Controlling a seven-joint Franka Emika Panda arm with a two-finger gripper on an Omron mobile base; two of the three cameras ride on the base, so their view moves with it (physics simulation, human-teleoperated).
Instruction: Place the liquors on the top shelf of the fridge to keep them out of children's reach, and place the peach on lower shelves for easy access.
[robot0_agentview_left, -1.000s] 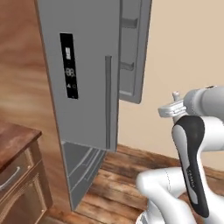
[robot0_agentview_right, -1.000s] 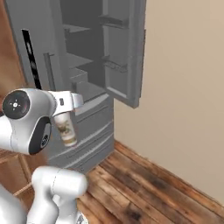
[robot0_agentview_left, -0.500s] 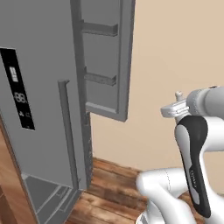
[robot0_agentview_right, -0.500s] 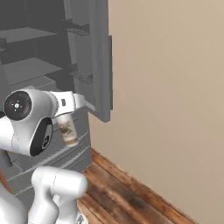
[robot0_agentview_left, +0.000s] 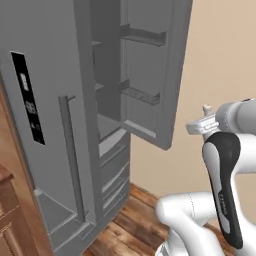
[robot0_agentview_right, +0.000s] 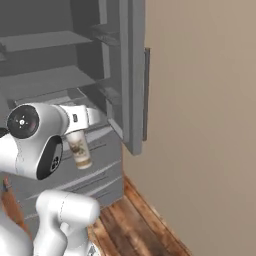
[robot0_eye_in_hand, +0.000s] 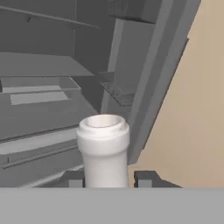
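Claw (robot0_eye_in_hand: 108, 178): clamped on the slim cream-white liquor bottle with pale label (robot0_agentview_right: 79, 149), carried upright in front of the tall grey fridge (robot0_agentview_left: 55, 100).
Step in hand: carrying the bottle to the highest flat grey slab shelf (robot0_agentview_right: 42, 40).
Advice: keep it upright, raise it above the slab edge, clear the open door (robot0_agentview_right: 131, 75).
Count: one bottle, one fridge, one claw.

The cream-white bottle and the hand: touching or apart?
Touching. In the hand view, the cream-white bottle stands clamped between the hand's two dark fingertips, no gap on the left side.

Cream bottle (robot0_eye_in_hand: 103, 148) base cut off by hand-view edge; label (robot0_agentview_right: 78, 148) print unreadable.
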